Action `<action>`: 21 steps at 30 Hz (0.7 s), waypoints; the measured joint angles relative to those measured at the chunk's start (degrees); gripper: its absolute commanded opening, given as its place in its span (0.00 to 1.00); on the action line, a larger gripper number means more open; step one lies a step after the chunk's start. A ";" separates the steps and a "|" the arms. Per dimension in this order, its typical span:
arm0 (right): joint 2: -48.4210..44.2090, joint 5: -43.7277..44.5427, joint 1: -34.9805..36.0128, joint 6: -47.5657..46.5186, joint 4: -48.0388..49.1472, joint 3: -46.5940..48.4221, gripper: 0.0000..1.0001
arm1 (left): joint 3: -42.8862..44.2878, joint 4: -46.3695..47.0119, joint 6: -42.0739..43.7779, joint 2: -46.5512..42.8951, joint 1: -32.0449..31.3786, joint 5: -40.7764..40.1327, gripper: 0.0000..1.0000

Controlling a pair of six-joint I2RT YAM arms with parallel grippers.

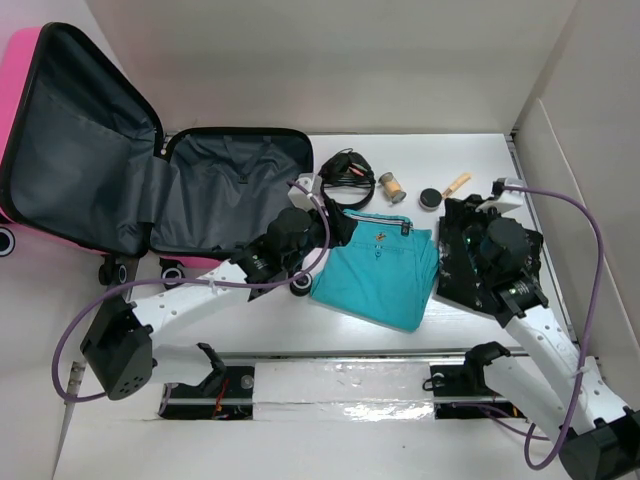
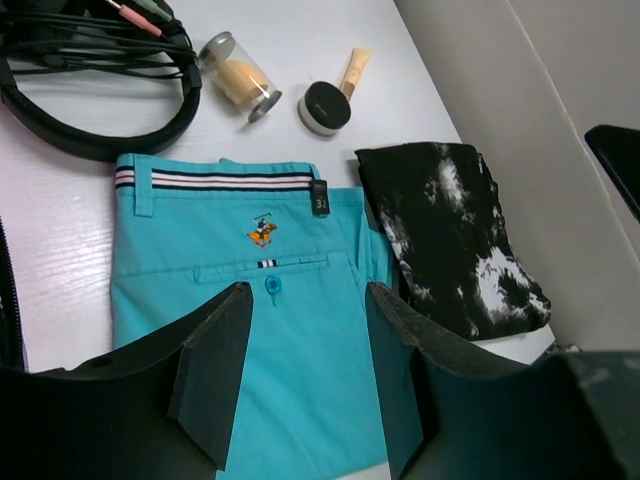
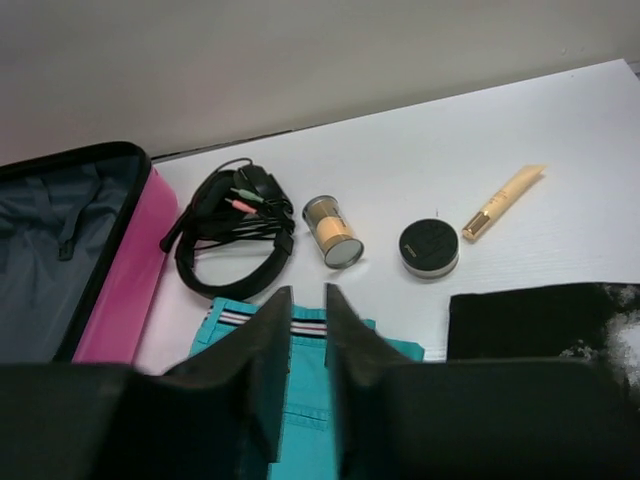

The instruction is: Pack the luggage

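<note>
The pink luggage (image 1: pixel 90 150) lay open at the desk's (image 1: pixel 420 155) far left. Our left fingers (image 2: pixel 305 385) hung open above the teal shorts (image 2: pixel 260 300); our right fingers (image 3: pixel 305 370) were nearly closed, empty. We judged gripping the shorts' folded edge squarely would work best.

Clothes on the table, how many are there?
2. The folded turquoise shorts lie in the middle, below the headphones. The black and white garment lies just right of them. More may be hidden under the arms.
</note>
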 measured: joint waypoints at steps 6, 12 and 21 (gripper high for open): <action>0.57 -0.57 0.00 -0.04 0.22 -0.04 0.00 | -4.50 2.12 -0.17 -1.38 -2.54 0.81 0.10; 3.52 -2.12 0.00 -0.09 0.11 -0.04 0.00 | -6.05 -5.22 -0.48 -1.27 -15.63 -8.44 0.00; 3.32 -4.02 -0.04 -0.17 0.09 -0.04 0.14 | -10.05 -12.66 -11.85 -0.92 -17.25 -15.85 0.52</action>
